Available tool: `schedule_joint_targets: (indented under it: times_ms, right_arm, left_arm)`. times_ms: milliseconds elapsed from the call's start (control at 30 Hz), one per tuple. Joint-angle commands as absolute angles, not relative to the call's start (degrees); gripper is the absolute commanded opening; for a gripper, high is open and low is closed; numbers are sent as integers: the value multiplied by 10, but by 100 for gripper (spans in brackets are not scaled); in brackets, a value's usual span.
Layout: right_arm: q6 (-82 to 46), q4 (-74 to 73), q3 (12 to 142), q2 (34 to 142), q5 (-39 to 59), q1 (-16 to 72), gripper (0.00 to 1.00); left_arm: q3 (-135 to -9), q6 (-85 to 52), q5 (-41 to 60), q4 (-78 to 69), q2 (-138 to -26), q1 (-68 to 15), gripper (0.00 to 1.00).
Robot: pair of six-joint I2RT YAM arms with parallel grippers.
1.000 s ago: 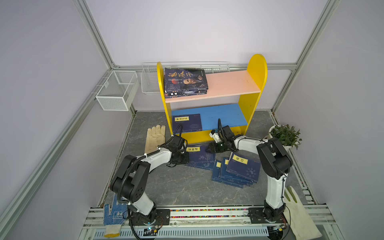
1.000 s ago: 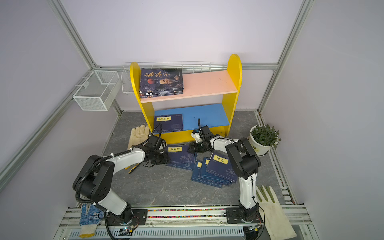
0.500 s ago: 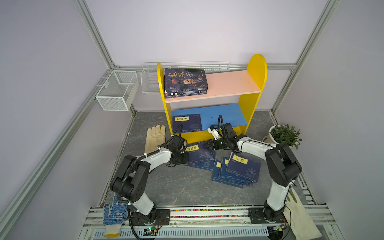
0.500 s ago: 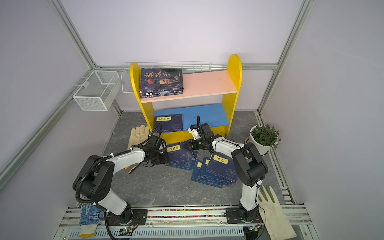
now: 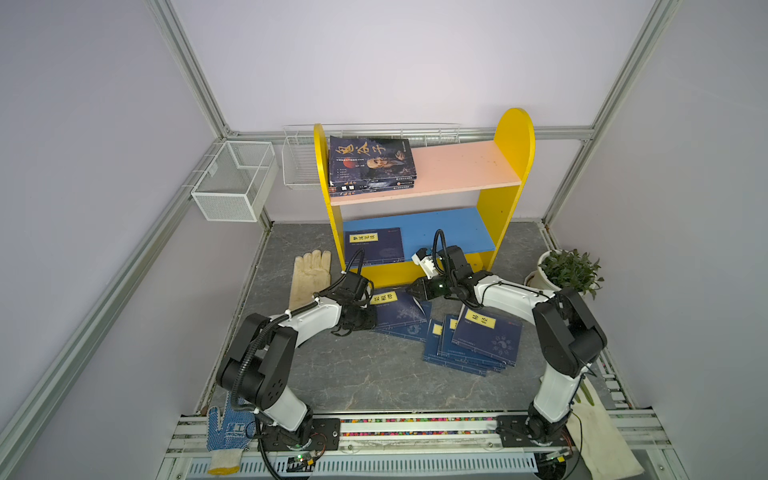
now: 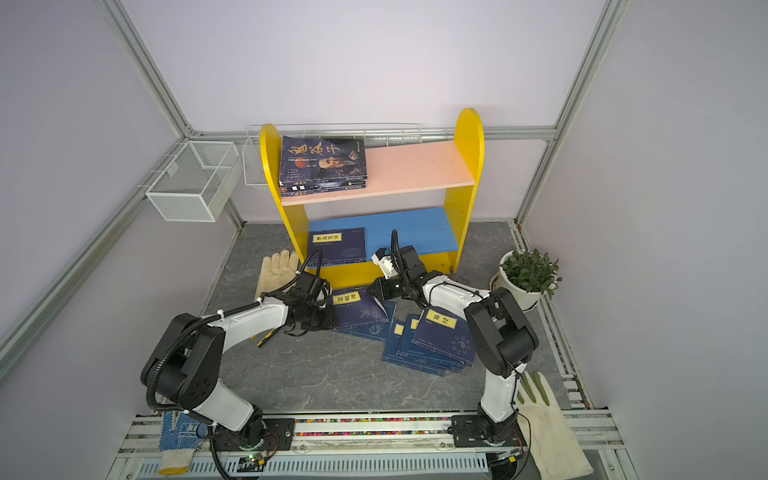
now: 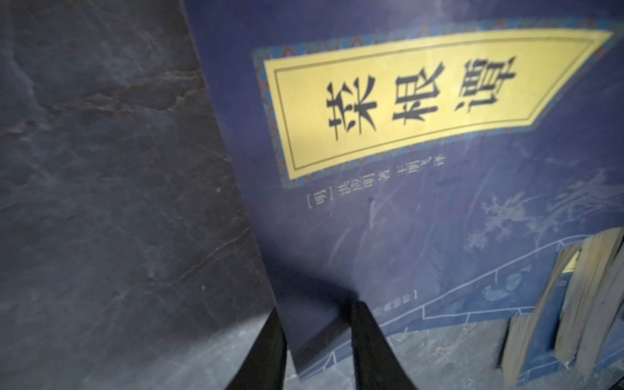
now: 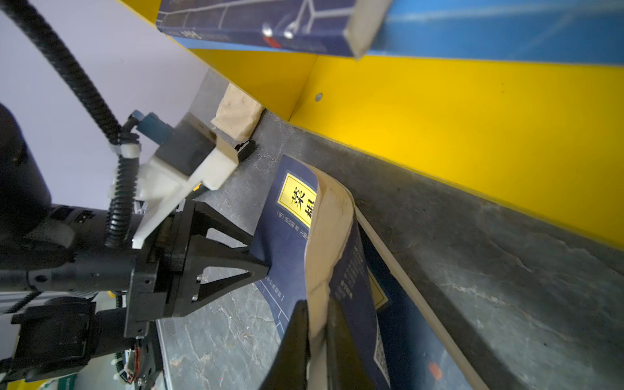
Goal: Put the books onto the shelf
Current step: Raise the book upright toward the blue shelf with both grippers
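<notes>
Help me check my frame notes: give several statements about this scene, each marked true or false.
Dark glossy paperbacks lie stacked on the pink upper board. True.
The blue lower board holds no book. False: a thin navy yellow-labelled book lies on it.
The right gripper is shut on the page edge of the navy book on the grey floor. True.
The left gripper touches nothing. False: it clamps that same floor book's edge.
The green potted plant stands on the pink board. False: it stands on the floor beside the yellow-sided shelf.

Evenly bright top views; left wrist dim, blurry.
</notes>
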State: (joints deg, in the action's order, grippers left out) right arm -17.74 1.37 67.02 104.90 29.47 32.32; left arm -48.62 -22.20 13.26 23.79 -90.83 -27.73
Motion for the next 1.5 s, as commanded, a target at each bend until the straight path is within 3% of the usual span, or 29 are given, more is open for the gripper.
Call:
schedule_joint_targets:
  times_ms: [0, 67, 200, 433, 867, 1200, 1467]
  right_arm:
    - [-171, 0, 656, 1020, 352, 318, 9]
    - [-180, -11, 647, 1002, 389, 305, 7]
    - [-211, -44, 629, 962, 469, 277, 7]
    - [-243, -61, 616, 910, 535, 263, 7]
    - [-394, -221, 620, 878, 559, 235, 7]
    - [-511, -373, 618, 898, 556, 230, 7]
    - [-520, -378, 620, 899, 566, 229, 7]
  left_arm:
    - [-478, -234, 169, 202, -864, -255, 39]
    - [-456, -262, 206, 172, -835, -218, 54]
    - [-398, -322, 307, 80, -761, -138, 70]
    - [-365, -375, 391, 11, -718, -105, 85]
    - [-323, -455, 514, -163, -714, -108, 88]
    - [-341, -452, 518, -172, -728, -130, 84]
    - [-341, -499, 528, -267, -719, -131, 79]
